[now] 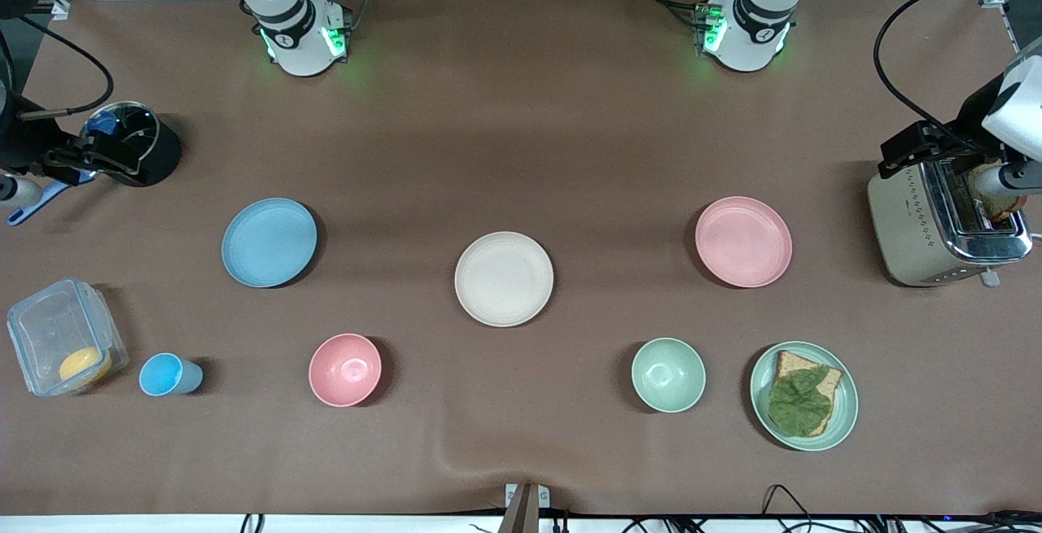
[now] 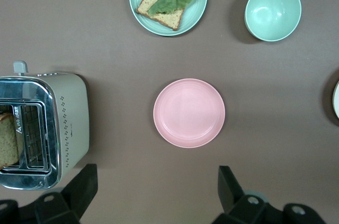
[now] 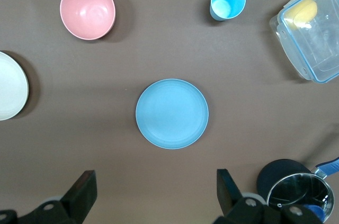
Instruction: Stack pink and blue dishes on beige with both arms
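The left gripper (image 2: 153, 192) hangs high above the table with its two fingers spread wide and nothing between them. It is over the strip of table between the pink plate (image 2: 189, 113) and the toaster (image 2: 42, 128), at the left arm's end. The right gripper (image 3: 153, 195) is in the same state, wide and empty, up over the table next to the blue plate (image 3: 172, 114) and the black pot (image 3: 296, 192). This mirrored pose is probably a starting one: each arm looks down on the plate that lies at its own end, so each can take one without crossing the other.

The beige plate (image 1: 504, 278) lies alone in the middle of the table, and it serves well as the landmark. The blue plate lies well apart from it toward the right arm's end, the pink plate about equally apart toward the left arm's end, both a little farther from the front camera than it. All three are flat on the cloth and nothing is stacked yet.

The front view shows the whole layout but hardly the grippers, which sit at its edges and are partly cut off. The wrist views show the open fingers clearly. The left wrist view also shows a slice of bread (image 2: 8, 139) standing in the toaster slot. The right wrist view looks into the pot, but what is inside cannot be told.
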You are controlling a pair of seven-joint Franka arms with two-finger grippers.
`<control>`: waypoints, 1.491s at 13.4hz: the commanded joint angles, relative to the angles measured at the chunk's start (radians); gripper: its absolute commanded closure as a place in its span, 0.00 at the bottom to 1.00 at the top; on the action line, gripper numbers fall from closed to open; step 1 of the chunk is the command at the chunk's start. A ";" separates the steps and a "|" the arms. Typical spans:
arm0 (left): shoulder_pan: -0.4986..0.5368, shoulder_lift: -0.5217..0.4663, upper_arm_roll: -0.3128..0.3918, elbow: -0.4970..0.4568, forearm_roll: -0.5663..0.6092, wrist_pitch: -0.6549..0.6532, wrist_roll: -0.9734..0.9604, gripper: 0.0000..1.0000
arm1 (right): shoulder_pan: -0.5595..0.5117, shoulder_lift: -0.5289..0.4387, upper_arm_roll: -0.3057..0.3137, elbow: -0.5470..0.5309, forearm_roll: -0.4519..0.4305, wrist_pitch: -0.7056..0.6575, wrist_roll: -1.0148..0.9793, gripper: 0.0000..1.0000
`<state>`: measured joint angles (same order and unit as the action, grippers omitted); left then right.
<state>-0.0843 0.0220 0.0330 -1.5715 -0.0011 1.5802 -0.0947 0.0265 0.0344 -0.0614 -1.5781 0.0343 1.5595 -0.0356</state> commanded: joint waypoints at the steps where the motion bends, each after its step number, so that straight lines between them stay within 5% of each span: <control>1: 0.003 0.013 -0.001 0.028 0.013 -0.022 0.012 0.00 | 0.006 0.007 0.000 0.017 -0.014 -0.012 0.010 0.00; 20: 0.000 0.042 -0.001 0.028 0.018 -0.022 0.010 0.00 | 0.003 0.007 0.000 0.013 -0.014 -0.013 0.010 0.00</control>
<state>-0.0812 0.0363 0.0330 -1.5701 -0.0011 1.5791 -0.0947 0.0265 0.0350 -0.0614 -1.5781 0.0343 1.5574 -0.0356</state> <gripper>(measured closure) 0.000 0.000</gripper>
